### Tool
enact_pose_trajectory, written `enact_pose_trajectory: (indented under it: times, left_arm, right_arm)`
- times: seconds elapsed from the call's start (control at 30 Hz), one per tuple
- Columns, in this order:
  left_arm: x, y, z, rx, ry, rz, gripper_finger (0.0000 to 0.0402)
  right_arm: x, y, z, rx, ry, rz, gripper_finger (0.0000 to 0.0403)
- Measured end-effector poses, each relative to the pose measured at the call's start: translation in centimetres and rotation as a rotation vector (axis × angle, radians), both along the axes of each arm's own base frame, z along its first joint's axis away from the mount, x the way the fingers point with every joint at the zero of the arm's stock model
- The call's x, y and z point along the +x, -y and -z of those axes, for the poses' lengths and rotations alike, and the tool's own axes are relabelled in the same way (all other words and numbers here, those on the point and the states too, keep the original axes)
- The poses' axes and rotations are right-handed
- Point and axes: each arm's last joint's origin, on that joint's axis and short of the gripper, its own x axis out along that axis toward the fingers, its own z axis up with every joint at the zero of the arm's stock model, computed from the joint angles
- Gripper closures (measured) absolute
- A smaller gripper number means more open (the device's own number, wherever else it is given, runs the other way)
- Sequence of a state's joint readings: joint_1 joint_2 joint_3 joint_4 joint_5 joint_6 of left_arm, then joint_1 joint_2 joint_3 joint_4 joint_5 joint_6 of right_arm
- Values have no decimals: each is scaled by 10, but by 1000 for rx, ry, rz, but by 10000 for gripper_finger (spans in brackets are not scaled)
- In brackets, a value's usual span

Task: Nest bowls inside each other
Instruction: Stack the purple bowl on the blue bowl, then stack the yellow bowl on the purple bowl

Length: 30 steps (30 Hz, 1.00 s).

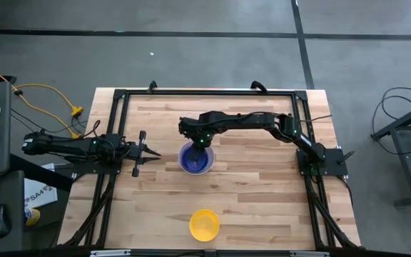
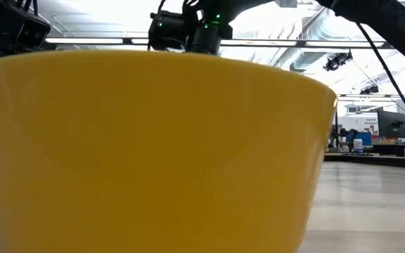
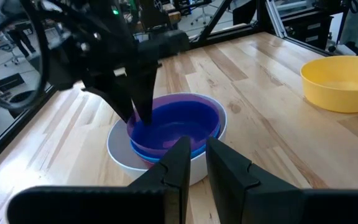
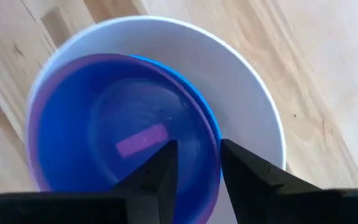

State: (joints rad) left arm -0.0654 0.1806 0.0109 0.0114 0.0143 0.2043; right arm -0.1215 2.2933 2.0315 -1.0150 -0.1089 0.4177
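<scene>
Yellow bowl (image 1: 204, 224): nearest item, alone at the near edge of the desk (image 1: 262, 185), upright. It fills almost the whole low view and hides what lies behind it there. Well apart from the other bowls.

Bowl stack: at mid-desk. White bowl (image 3: 120, 152) is outermost and sits on the wood. Blue bowl (image 4: 207, 118) lies inside it, showing as a thin rim. Purple bowl (image 4: 73, 124) lies inside the blue one, shifted toward 1 side of the white bowl, leaving a bare crescent of white wall on the other side. A small pale purple rectangular mark shows on the purple bowl's floor.

Right tool (image 3: 135, 102): directly above the stack, pointing down into the purple bowl. Fingers parted, released, with the purple bowl's rim between them. In the right wrist view the 2 dark fingertips sit over the purple bowl's rim, 1 to each side of it; contact cannot be confirmed.

Left tool (image 1: 143, 153): low over the desk at its left side, near the stack but apart from it, aimed toward the white bowl. Fingers nearly together with a narrow gap, grasping nothing.

Right arm: reaches from its base at the desk's right edge across to mid-desk.

Desk frame (image 1: 212, 93): black rails along the far edge and both sides.
</scene>
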Motion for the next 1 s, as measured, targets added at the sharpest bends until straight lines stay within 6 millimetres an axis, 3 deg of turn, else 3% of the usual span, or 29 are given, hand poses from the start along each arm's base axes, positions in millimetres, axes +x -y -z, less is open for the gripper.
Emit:
enact_pose_trajectory:
  times: [0.67,1.0]
  left_arm:
    - [0,0,0,0,0,0,350]
    - [0,0,0,0,0,0,350]
  right_arm:
    - [1,7,0,7,24,-26,289]
    - [-2,14,-15,-31,73,-40,289]
